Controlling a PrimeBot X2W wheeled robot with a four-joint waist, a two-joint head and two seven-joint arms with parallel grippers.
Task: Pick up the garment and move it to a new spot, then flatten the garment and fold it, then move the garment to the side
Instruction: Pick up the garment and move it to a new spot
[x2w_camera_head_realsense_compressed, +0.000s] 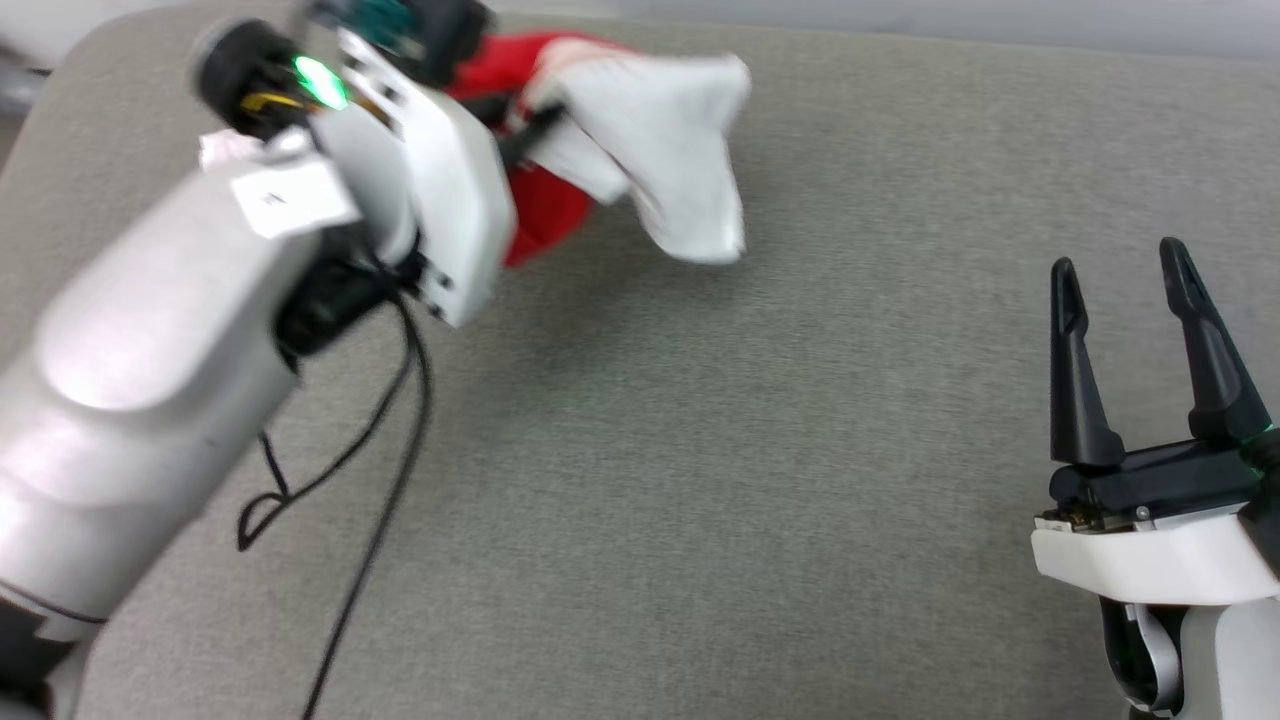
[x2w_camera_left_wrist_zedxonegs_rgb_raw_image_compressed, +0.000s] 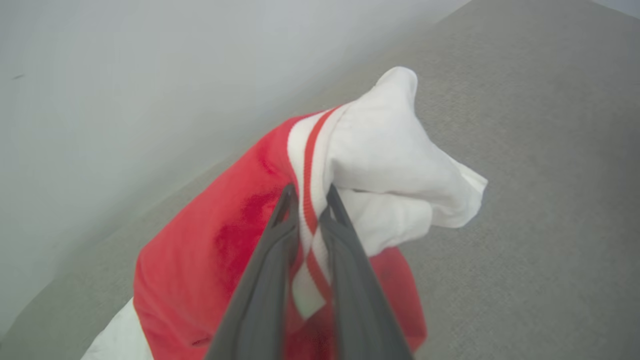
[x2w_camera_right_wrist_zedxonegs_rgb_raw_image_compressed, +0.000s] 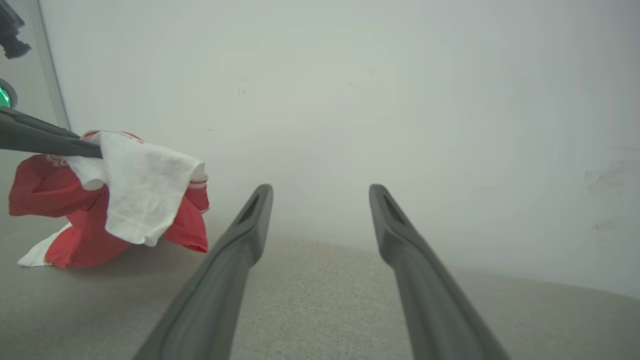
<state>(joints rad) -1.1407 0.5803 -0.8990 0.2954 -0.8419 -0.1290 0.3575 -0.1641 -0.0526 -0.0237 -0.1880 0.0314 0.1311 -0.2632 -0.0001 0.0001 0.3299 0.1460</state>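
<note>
- Garment (x2w_camera_head_realsense_compressed: 560, 205) bunched near the tabletop's (x2w_camera_head_realsense_compressed: 700, 450) far left corner, white sleeve (x2w_camera_head_realsense_compressed: 680, 130) hanging down.
- Left pincer (x2w_camera_left_wrist_zedxonegs_rgb_raw_image_compressed: 310, 189) pinches its striped trim (x2w_camera_left_wrist_zedxonegs_rgb_raw_image_compressed: 309, 165).
- Right pincer (x2w_camera_head_realsense_compressed: 1117, 255) gapes, empty.

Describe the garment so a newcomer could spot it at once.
Start at the broad grey woven-fabric surface and look to its far left end, near the pale wall. There the left gripper pinches a bunched red jersey T-shirt with a white sleeve by its red-and-white striped trim. It is the one bright red thing among grey, white and black.
</note>
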